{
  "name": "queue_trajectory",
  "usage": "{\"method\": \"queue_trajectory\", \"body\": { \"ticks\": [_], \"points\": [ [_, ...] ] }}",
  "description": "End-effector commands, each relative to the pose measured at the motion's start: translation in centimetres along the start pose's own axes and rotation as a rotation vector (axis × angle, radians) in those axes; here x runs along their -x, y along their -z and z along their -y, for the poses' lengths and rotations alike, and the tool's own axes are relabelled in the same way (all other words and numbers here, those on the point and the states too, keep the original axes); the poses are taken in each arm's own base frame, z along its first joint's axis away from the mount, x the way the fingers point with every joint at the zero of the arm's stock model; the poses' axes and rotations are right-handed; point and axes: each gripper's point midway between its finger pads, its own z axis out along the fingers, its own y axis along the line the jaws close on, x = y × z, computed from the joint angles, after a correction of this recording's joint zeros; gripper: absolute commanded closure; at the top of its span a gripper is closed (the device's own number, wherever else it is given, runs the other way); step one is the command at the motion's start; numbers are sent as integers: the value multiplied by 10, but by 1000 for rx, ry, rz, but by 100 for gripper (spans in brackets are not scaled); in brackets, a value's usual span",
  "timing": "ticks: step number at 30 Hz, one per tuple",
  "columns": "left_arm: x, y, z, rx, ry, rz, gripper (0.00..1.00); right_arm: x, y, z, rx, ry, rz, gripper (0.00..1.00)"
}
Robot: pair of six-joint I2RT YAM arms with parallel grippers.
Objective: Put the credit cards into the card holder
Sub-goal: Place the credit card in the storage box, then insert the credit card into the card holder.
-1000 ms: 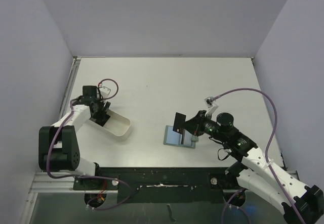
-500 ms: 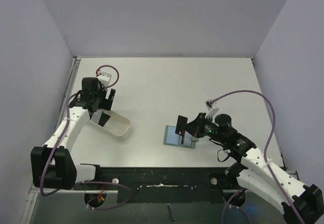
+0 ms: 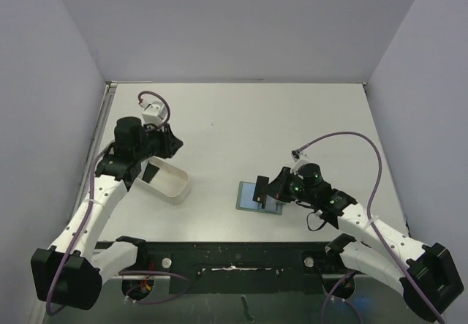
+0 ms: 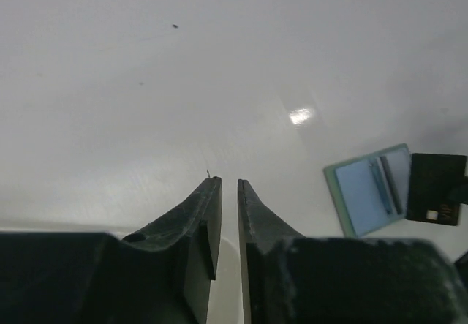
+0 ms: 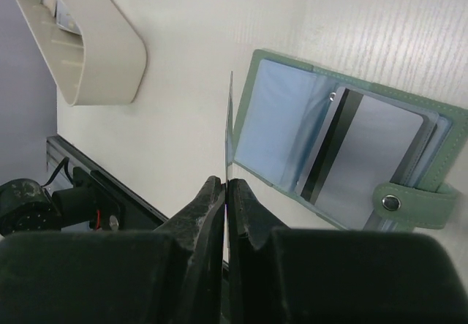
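While the right hand [image 5: 225, 185] is clamped on a credit card [image 5: 229, 130], seen edge-on as a thin line in its own wrist cam, the card holder [image 3: 248, 201] lies open and flat on the bench [image 3: 241, 119], lower centre-right of the overhead frame. From overhead the held card reads dark and stands tilted up over the holder, not flat. Can't tell whether its lower edge touches the pockets. Holder: sage green outside, light blue slots inside, with the snap tab [image 5: 391, 203] at the lower right of the right wrist frame. A second card [image 5: 369, 148], grey with a black stripe, sits in the holder's half on the tab side. The half nearest the held card shows only a blue pocket. The left hand [image 4: 229, 186] is in the upper left of the overhead frame, just past the far end of the white tray [image 3: 172, 187] and well apart from the holder. Its fingers are near together with a thin slit between them and nothing visible in the slit. The hand isn't quite fully closed. The left wrist cam looks across bare bench, with holder and dark card at the lower right of its frame. The tray sits left of the holder, lower left in the overhead frame.
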Motion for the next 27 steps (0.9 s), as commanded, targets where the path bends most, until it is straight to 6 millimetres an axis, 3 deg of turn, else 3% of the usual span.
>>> {"method": "queue_trajectory", "body": {
  "ticks": [1, 3, 12, 20, 27],
  "points": [
    [12, -3, 71, -258, 86, 60, 92, 8, -10, 2, -7, -22, 19, 100],
    [9, -5, 95, -359, 121, 54, 100, 4, -15, 7, -8, -34, -13, 100],
    [-18, -16, 176, -491, 155, 21, 100, -9, -25, 43, -176, -95, -78, 100],
    [-87, -56, 195, -425, 199, -128, 100, -17, -19, 66, -288, -74, -99, 100],
    [-153, -91, 192, -358, 185, -275, 100, -10, -16, 62, -287, -44, -83, 100]
  ]
}}
